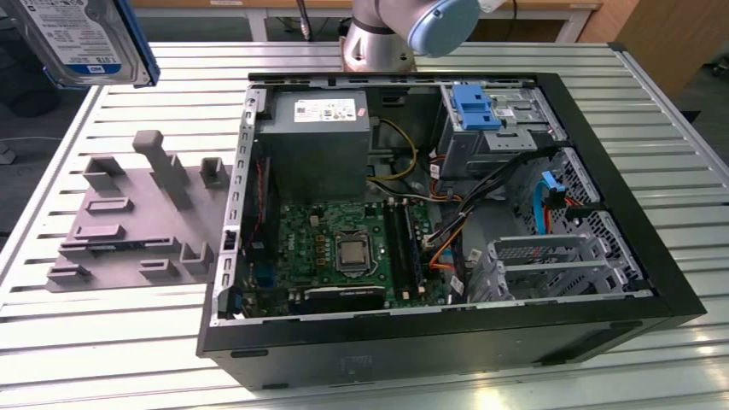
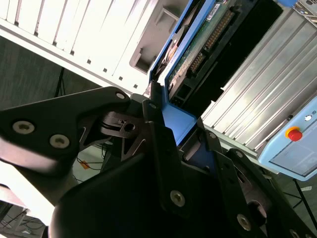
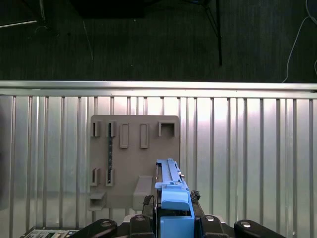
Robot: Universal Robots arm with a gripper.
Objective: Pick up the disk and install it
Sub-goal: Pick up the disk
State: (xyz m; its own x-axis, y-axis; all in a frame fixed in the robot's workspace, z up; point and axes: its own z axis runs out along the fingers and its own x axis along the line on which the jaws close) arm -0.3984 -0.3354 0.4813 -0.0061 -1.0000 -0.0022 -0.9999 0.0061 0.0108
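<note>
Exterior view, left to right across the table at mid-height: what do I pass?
grey fixture plate → computer case, left wall → motherboard → orange cables → metal drive cage. Held aloft at top left, the disk overlaps the plate's span, so it is left out.

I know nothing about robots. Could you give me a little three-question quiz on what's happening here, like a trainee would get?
1. True or false: the disk already sits inside the computer case.
2. What is the gripper clamped on? A) a cable B) the disk C) nothing.
3. Fill in: the grey holder plate lies on the exterior view's ____ of the case.
Key: 1 false; 2 B; 3 left.
</note>
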